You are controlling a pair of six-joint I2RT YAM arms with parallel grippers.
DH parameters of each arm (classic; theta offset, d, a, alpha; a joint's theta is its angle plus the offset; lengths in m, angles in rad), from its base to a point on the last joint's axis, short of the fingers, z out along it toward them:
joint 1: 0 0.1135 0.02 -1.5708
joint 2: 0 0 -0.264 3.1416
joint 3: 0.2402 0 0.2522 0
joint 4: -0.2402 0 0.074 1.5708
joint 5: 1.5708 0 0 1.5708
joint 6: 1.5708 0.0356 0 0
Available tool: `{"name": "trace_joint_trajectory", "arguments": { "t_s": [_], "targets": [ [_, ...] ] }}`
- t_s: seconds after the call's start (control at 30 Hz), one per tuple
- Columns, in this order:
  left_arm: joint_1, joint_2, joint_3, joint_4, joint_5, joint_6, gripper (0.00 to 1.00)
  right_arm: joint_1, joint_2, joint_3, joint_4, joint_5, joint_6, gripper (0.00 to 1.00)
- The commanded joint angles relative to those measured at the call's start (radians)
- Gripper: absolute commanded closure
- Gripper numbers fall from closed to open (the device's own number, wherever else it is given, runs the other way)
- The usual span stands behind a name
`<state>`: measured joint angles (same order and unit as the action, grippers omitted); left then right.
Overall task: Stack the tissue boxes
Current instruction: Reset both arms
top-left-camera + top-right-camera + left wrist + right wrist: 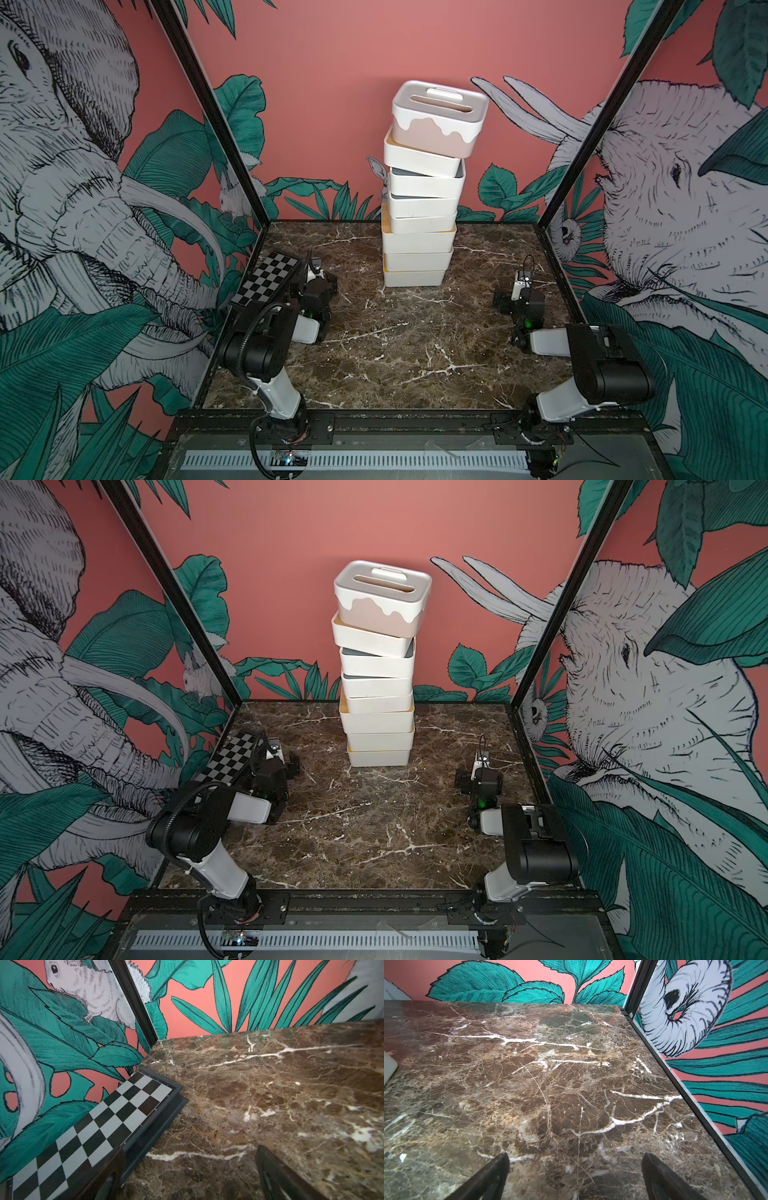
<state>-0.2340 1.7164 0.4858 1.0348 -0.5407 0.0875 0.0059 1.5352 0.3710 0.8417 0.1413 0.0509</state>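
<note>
The tissue boxes [419, 232] [378, 721] stand in one crooked tower of several at the middle back of the marble table, seen in both top views. The top box [438, 120] [380, 600] has pale-pink drip-pattern sides and a slotted lid, and sits skewed. My left gripper [191, 1149] [311, 268] is low over the table to the left of the tower, open and empty. To the tower's right, my right gripper [576, 1155] [521, 278] is also open and empty above bare marble. A white corner of the bottom box [389, 1066] shows at the right wrist view's edge.
A black-and-white checkerboard panel [270, 278] [93, 1132] lies along the left wall beside my left gripper. Patterned walls with black frame posts [208, 112] close in the table [395, 353] on three sides. A black rail [374, 419] runs along the front edge.
</note>
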Motion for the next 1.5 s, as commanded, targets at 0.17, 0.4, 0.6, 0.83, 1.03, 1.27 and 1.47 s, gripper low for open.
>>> {"name": "trace_joint_trajectory", "arguments": {
  "t_s": [0.17,0.4,0.6,0.83,1.03,1.27,1.47],
  "targets": [
    [0.012,-0.022,0.148,-0.166,0.0,-0.007,0.0,0.003,-0.013,0.008,0.038,0.0,-0.009,0.01],
    [0.037,-0.076,0.119,-0.109,0.049,-0.002,0.01,0.004,-0.013,0.008,0.038,0.001,-0.009,0.01],
    [0.048,-0.383,0.152,-0.619,0.085,-0.084,0.0,0.004,-0.014,0.008,0.038,0.003,-0.009,0.01],
    [0.096,-0.342,0.028,-0.375,0.082,0.019,0.0,0.006,-0.013,0.008,0.037,0.004,-0.009,0.01],
    [0.096,-0.355,-0.19,-0.124,0.02,-0.037,0.01,0.005,-0.013,0.009,0.037,0.004,-0.01,0.01],
    [0.117,-0.106,-0.125,0.052,0.227,0.042,0.0,0.005,-0.013,0.008,0.036,0.004,-0.011,0.01],
    [0.15,-0.183,-0.094,-0.158,0.26,-0.023,0.0,0.007,-0.012,0.008,0.036,0.005,-0.01,0.01]
  ]
}}
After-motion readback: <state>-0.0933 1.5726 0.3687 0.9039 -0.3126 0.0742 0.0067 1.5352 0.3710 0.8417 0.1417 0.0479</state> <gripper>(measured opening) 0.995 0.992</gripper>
